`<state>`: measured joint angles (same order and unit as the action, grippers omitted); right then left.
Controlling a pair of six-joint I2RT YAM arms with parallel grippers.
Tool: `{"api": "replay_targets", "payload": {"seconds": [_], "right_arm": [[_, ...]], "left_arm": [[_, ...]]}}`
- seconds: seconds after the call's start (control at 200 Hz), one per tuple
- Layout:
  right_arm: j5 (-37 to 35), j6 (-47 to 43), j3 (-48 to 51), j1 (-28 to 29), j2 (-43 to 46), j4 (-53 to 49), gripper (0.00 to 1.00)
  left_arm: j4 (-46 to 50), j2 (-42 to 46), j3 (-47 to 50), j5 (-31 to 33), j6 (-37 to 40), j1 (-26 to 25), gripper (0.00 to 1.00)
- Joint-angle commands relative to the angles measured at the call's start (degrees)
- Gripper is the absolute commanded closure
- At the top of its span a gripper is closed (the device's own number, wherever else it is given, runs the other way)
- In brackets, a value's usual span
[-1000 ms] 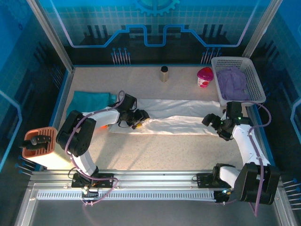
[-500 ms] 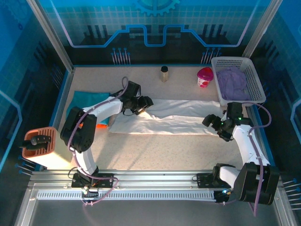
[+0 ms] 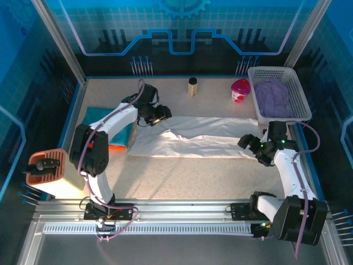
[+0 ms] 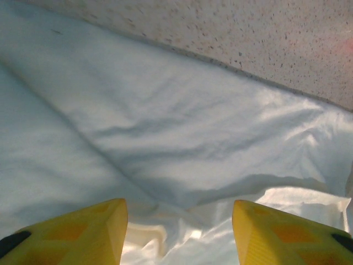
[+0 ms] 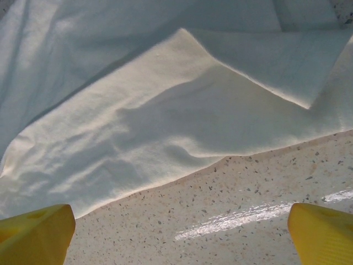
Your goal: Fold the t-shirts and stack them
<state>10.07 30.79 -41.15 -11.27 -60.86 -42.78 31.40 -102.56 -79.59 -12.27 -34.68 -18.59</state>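
The white t-shirt [image 3: 204,138] lies as a long folded band across the middle of the table. My left gripper [image 3: 160,114] hovers over its far left corner, jaws apart, with rumpled white cloth [image 4: 182,121] under and between the yellow fingertips [image 4: 88,232]; no pinch shows. My right gripper [image 3: 251,144] is open at the shirt's near right edge [image 5: 165,110], bare table between its fingers. The folded teal t-shirt [image 3: 102,118] lies at the left. An orange t-shirt [image 3: 117,147] peeks out from under the teal one's near edge.
A white mesh basket [image 3: 300,91] with purple cloth stands at the back right. A pink cup [image 3: 240,90] and a brown bottle [image 3: 192,86] stand along the back. An orange-topped box [image 3: 44,168] sits off the table's left front.
My left gripper has moved from the white shirt's near left edge toward its far left corner. The right arm has hardly moved.
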Motion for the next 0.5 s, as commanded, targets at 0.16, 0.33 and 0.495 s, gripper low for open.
{"api": "replay_targets", "payload": {"seconds": [0.16,0.33,0.495], "right_arm": [[2.8,-0.38,0.63,-0.77,-1.84,1.67,0.0],[3.01,-0.63,0.19,-0.77,-2.51,1.5,0.0],[3.19,-0.55,0.39,-0.75,-2.03,1.62,0.0]], "left_arm": [[8.07,7.29,8.07,-3.41,3.18,-0.15,0.45],[-4.31,7.03,14.34,-10.77,-10.69,-0.38,0.45],[-11.06,7.11,16.27,-7.58,-27.4,-3.09,0.45]]}}
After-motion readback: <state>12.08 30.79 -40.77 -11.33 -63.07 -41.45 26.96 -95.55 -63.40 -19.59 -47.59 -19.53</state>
